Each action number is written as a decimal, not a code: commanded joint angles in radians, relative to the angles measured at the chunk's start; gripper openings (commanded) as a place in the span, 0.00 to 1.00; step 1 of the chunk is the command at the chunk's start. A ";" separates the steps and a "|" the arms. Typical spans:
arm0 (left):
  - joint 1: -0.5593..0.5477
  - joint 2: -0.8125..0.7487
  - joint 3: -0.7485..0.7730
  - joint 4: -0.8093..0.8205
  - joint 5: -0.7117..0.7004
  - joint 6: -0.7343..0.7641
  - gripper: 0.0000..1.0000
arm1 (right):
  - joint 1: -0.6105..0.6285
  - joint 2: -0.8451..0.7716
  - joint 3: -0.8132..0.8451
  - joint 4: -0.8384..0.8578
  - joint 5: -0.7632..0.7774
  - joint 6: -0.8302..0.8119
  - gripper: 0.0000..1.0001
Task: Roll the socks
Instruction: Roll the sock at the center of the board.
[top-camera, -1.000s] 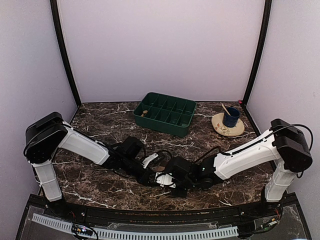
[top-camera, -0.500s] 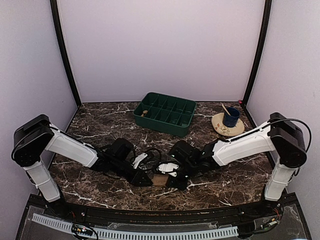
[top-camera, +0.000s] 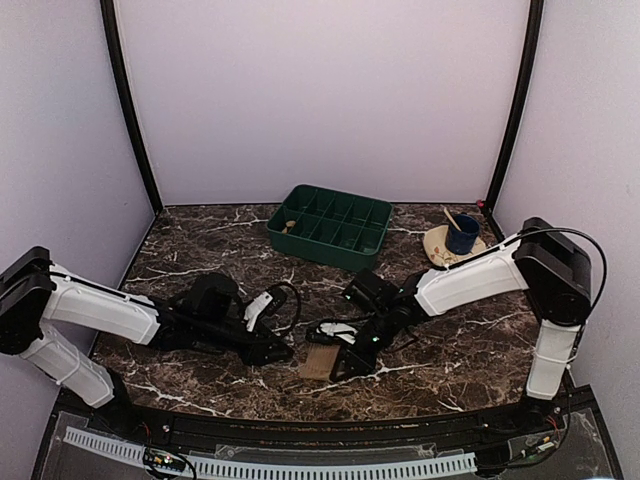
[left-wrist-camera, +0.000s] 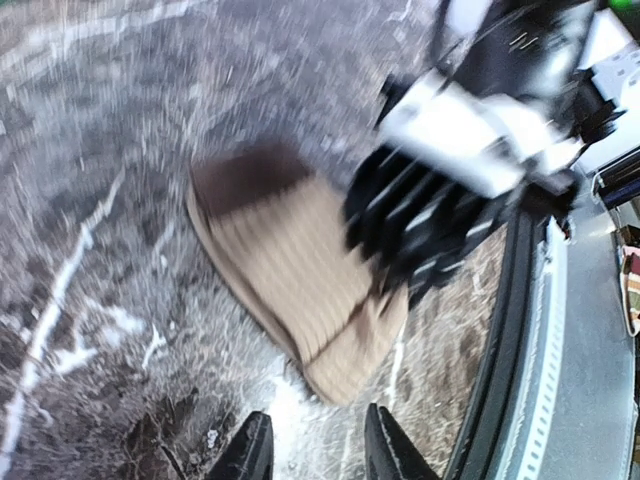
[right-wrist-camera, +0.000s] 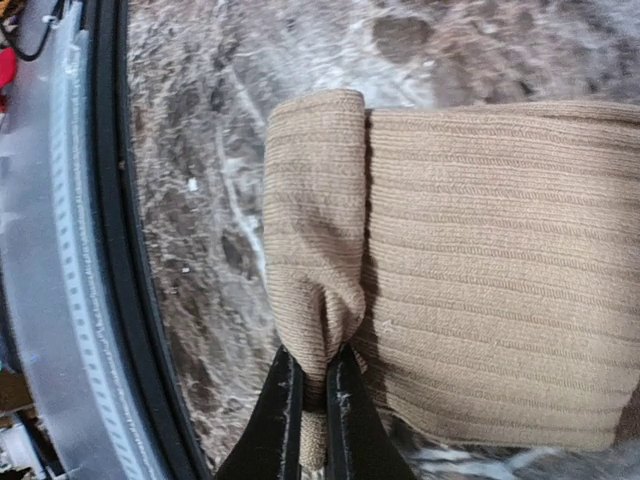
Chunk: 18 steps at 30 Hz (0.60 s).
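Left claw (left-wrist-camera: 314, 438) has backed off left, released and empty. Right claw (right-wrist-camera: 310, 388) stays clenched on the folded edge of the sock (right-wrist-camera: 480, 300) near the table (top-camera: 200, 250) front. The roll has started.

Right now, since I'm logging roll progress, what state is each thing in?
Tan ribbed fabric sock: lying flat, one end folded over and pinched.
Right end effector: shut on the sock's fold.
Left end effector: open, empty, off the sock.
Green plastic compartment tray: upright.
Blue cup: upright on tan plate.
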 joint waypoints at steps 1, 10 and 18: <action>-0.002 -0.070 -0.024 0.039 -0.011 0.053 0.35 | -0.002 0.059 -0.007 -0.068 -0.163 0.057 0.04; -0.100 -0.072 -0.004 0.000 -0.036 0.119 0.33 | -0.012 0.070 -0.046 0.083 -0.327 0.240 0.04; -0.203 -0.055 0.010 -0.033 -0.055 0.178 0.33 | -0.025 0.106 -0.061 0.133 -0.407 0.338 0.04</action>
